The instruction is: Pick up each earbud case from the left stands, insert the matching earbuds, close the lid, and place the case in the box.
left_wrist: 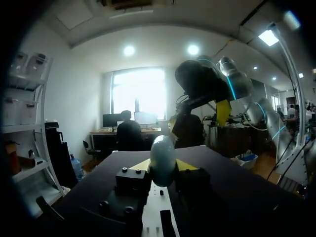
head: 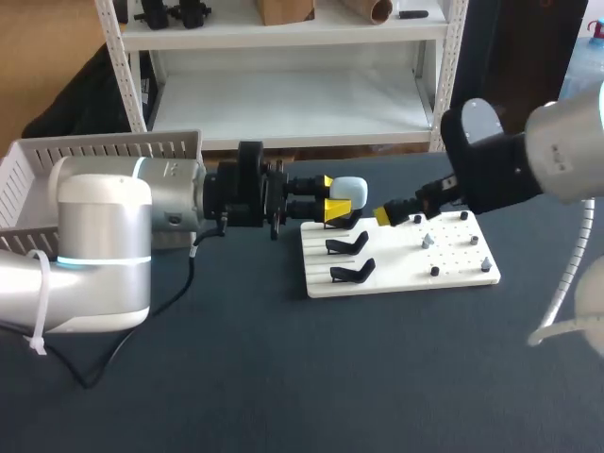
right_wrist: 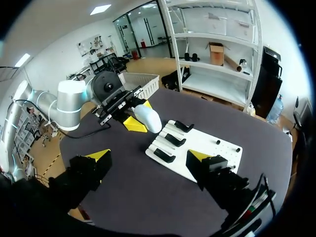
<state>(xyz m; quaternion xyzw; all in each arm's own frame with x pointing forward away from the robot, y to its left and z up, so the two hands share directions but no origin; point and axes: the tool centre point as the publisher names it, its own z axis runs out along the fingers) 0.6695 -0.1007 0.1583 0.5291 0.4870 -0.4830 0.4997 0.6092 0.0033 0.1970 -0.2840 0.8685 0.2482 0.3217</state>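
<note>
I've got the dark counter (head: pixel 283 377) filling most of the head view, matte and evenly coloured all the way across. A thin black cable (head: pixel 142 330) lies slack on it at the near left, bending into a loose loop on the surface. The right wrist view picks up that cable too, trailing over the counter's dark top.

A pale, rounded earbud case (head: pixel 352 189), lid apparently closed, is pinched between the yellow fingertips of the left gripper (head: pixel 336 196), above the white board's (head: pixel 406 274) far left corner. Three black stands (head: pixel 347 245) line the board's left side. A white slatted box (head: pixel 104 149) sits far left.
</note>
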